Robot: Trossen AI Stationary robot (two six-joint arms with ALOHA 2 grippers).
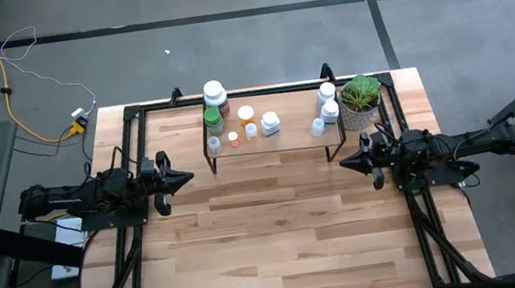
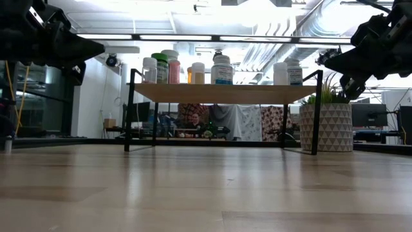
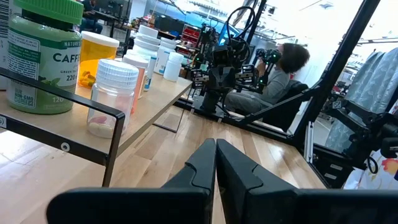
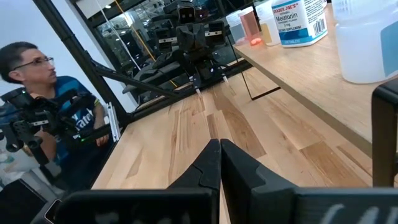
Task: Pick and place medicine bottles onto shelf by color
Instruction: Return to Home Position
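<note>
From above, all medicine bottles (image 1: 270,122) stand on the shelf (image 1: 295,135), between and a little beyond the left gripper (image 1: 185,177) and right gripper (image 1: 346,163); sorting seems finished. Low view: round plastic bottles, light-wood board, thin black legs. Wrist views: both grippers' fingers pressed together, holding nothing

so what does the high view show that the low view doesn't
Only the high view shows the whole table from above. Only the low view shows the room beyond, with a person seated behind the shelf. Both show the shelf, the medicine bottles on it, the potted plant, and the left gripper and right gripper, jaws shut, apart from the shelf.
</note>
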